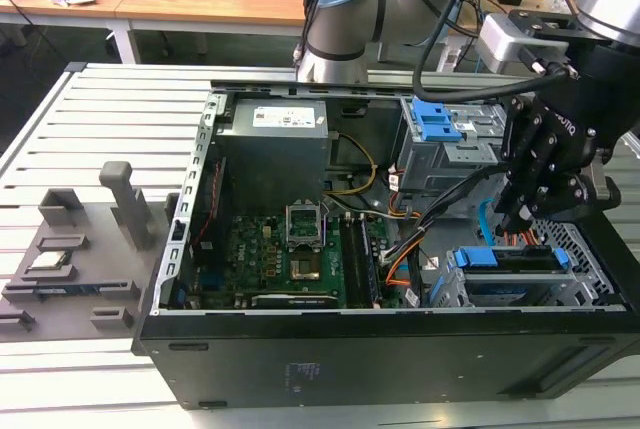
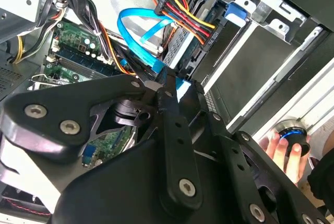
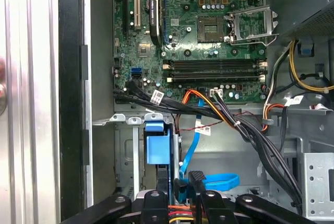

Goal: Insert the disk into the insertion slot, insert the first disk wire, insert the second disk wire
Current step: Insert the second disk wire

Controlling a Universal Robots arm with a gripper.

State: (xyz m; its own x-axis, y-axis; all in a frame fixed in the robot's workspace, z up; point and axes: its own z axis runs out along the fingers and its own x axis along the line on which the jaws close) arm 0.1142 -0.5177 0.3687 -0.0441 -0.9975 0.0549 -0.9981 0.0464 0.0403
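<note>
In the exterior view, the gripper is reaching down from the exterior view's right, just above the disk, which is already sitting in the insertion slot; a misaligned push here risks bending the connector. In the second wrist view, the fingers are closing on the blue data cable, beside the power wire bundle, which could snag. In the first wrist view, the gripper is pointing straight down, pinching that cable's black plug.
</note>
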